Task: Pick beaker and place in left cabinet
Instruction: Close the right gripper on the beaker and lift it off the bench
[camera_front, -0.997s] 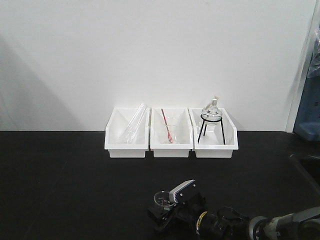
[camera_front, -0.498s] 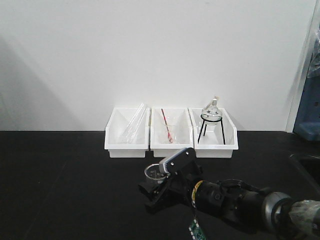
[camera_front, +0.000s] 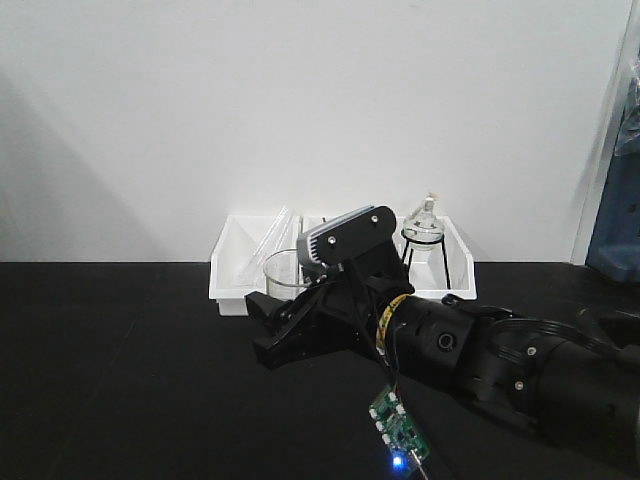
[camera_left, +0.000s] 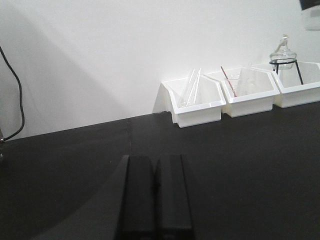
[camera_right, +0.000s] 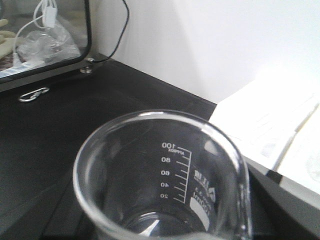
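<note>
The beaker (camera_front: 283, 272) is clear glass with white graduation marks and is held upright above the black table (camera_front: 110, 370), in front of the white bins. My right gripper (camera_front: 285, 312) is shut on the beaker, its black jaws on either side of the lower wall. In the right wrist view the beaker (camera_right: 165, 180) fills the frame, rim up and empty. My left gripper (camera_left: 155, 159) is shut and empty, low over the table. The left cabinet is out of view.
Three white bins stand against the back wall: the left bin (camera_front: 235, 268) with glass tubes (camera_left: 192, 86), a middle bin (camera_left: 250, 95), and the right bin (camera_front: 455, 268) with a round-bottom flask on a tripod (camera_front: 422, 228). A green circuit board (camera_front: 400, 430) hangs under the right arm. A glass-fronted box (camera_right: 45, 35) stands to the left.
My right gripper has risen from the table's front with the beaker and moved toward the camera and left, so it now covers the middle bin. The left gripper has not visibly moved.
</note>
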